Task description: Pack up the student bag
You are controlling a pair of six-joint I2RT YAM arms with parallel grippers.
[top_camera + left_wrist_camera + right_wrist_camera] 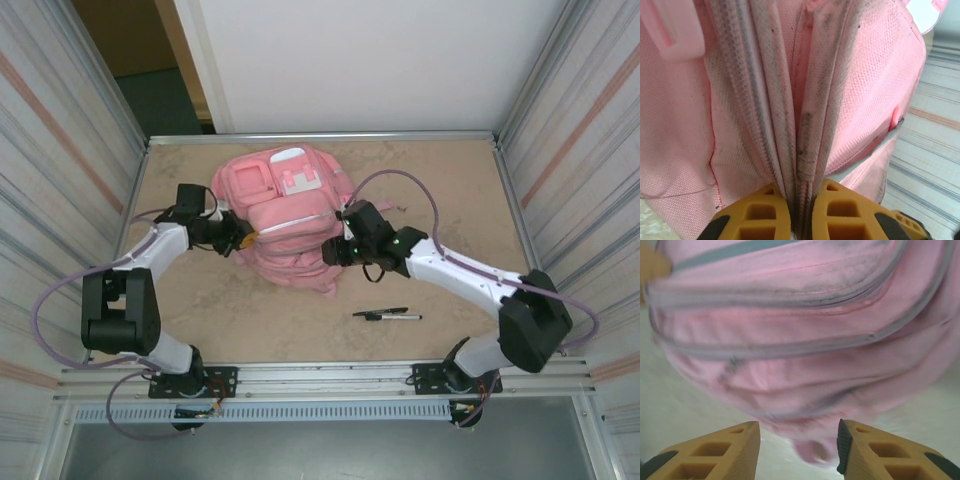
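The left gripper (801,195) pinches a zipped seam of the student bag (288,228). The right gripper (798,429) stands released, fingers apart, just beside the bag.

Student bag (290,215) between left arm (160,248) and right arm (455,268); two pens (388,315) near right arm.
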